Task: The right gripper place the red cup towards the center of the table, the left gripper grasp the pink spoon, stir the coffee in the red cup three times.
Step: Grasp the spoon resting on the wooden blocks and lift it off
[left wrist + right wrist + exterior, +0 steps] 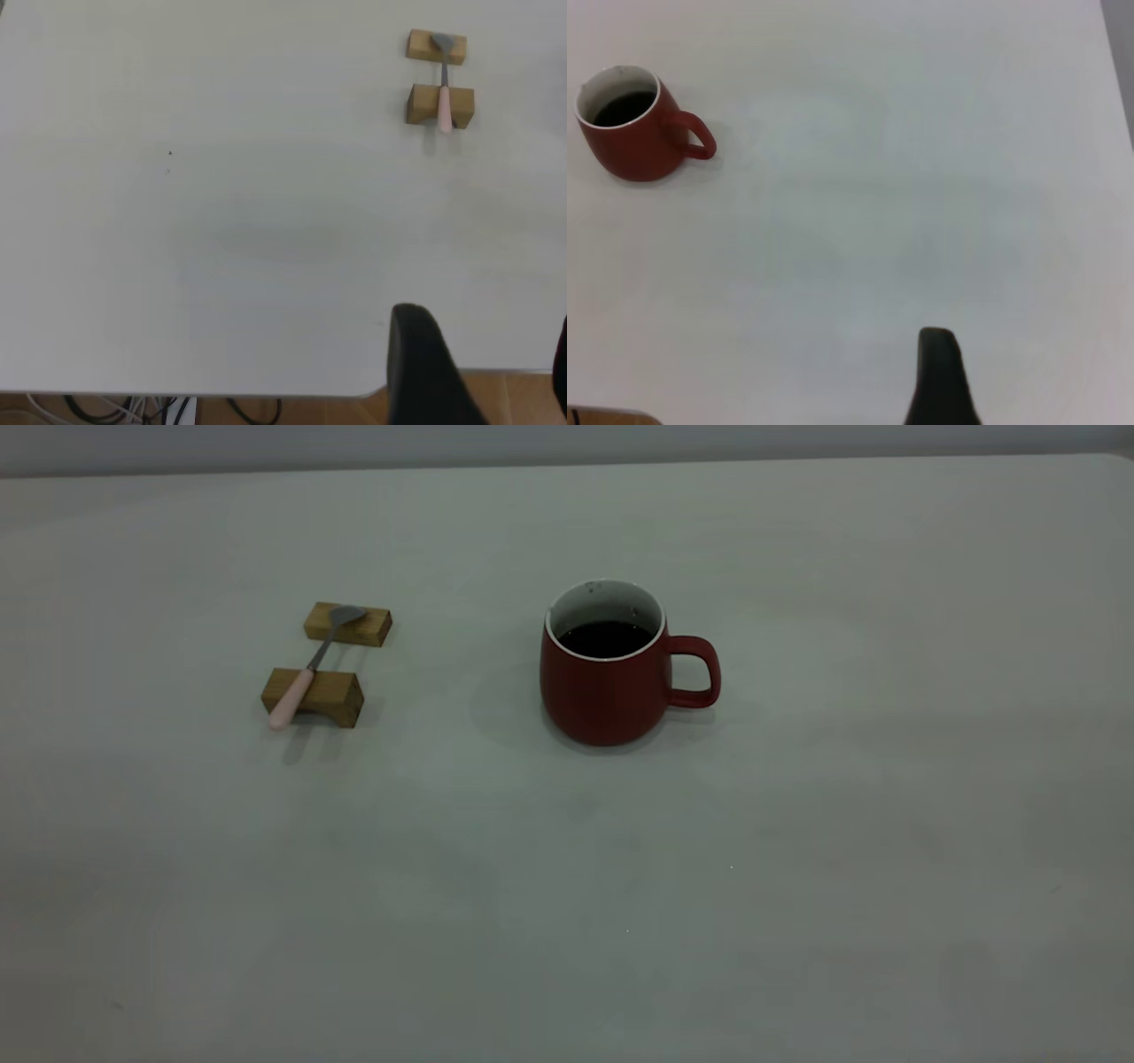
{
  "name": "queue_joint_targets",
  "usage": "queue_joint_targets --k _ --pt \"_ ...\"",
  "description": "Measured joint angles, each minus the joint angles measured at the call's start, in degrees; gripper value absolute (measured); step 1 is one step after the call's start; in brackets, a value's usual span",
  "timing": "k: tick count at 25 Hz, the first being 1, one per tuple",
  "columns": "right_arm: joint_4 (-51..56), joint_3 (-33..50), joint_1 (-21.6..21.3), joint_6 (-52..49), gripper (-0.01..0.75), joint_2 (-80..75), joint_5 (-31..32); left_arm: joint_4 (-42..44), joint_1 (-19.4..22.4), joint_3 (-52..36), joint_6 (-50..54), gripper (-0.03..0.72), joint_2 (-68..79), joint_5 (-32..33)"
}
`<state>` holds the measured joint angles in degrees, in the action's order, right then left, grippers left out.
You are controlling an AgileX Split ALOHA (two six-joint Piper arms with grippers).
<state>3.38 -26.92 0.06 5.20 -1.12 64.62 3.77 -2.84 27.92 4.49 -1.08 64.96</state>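
Exterior view: red cup [611,673] stands upright mid-counter [797,868], coffee [605,638] inside, handle toward the right arm's side; pink spoon [310,669] bridges 2 wooden blocks [314,695], handle raised, likely for easy pickup. Left wrist view: left hand [483,372] well apart from spoon; state cannot tell. Right wrist view: right hand [943,376] far from cup; state cannot tell.

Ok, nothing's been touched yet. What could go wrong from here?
1. The red cup holds coffee fairly high, so a jerky move could slosh it onto the table.
2. The pink spoon only bridges two wooden blocks; a slightly off grasp could knock it off them.
3. The cup's handle is the obvious grasp point, and a one-sided lift might tip the cup.
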Motion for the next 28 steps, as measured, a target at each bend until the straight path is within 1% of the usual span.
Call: queue_joint_targets --k 28 --pt "0.0 0.0 -0.1 0.0 0.588 0.0 0.0 0.7 0.0 0.0 1.0 0.432 0.0 0.0"
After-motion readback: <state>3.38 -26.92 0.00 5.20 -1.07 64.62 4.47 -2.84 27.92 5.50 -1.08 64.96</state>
